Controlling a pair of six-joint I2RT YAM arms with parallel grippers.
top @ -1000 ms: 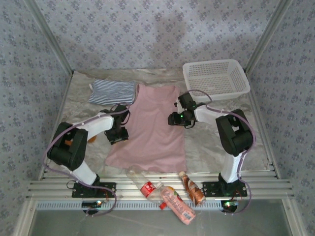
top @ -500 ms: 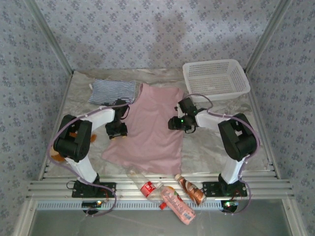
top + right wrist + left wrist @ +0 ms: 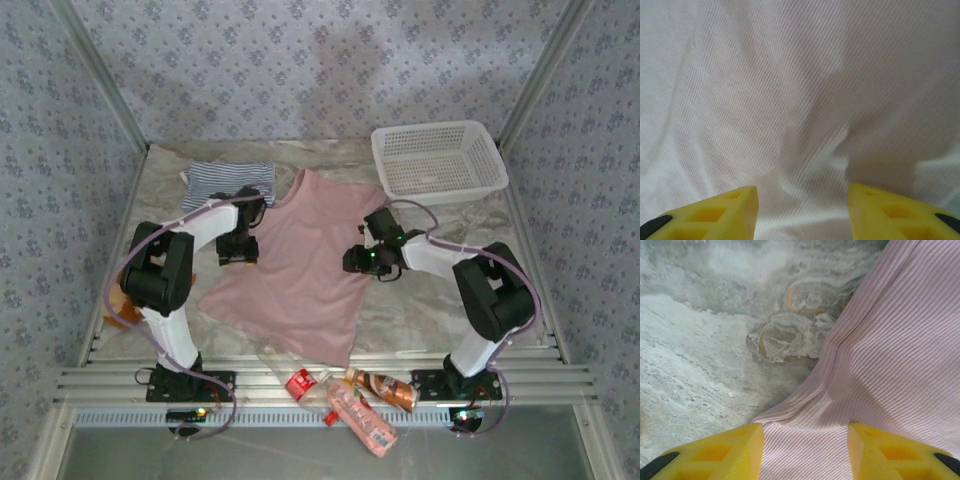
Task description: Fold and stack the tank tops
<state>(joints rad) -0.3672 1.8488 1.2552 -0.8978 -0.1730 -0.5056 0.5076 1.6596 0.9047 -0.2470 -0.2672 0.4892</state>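
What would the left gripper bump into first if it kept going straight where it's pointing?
Most likely the pink tank top: the cloth lies right between and ahead of the left gripper fingers, with the table beneath.

The pink tank top (image 3: 295,270) has turned on the table. Its neck end went toward the right gripper (image 3: 358,262), and its hem swung over to the side of the left gripper (image 3: 238,255). The left gripper moved farther from its base and the right one came nearer to its own. The brown bottle (image 3: 385,384) now lies more crosswise.
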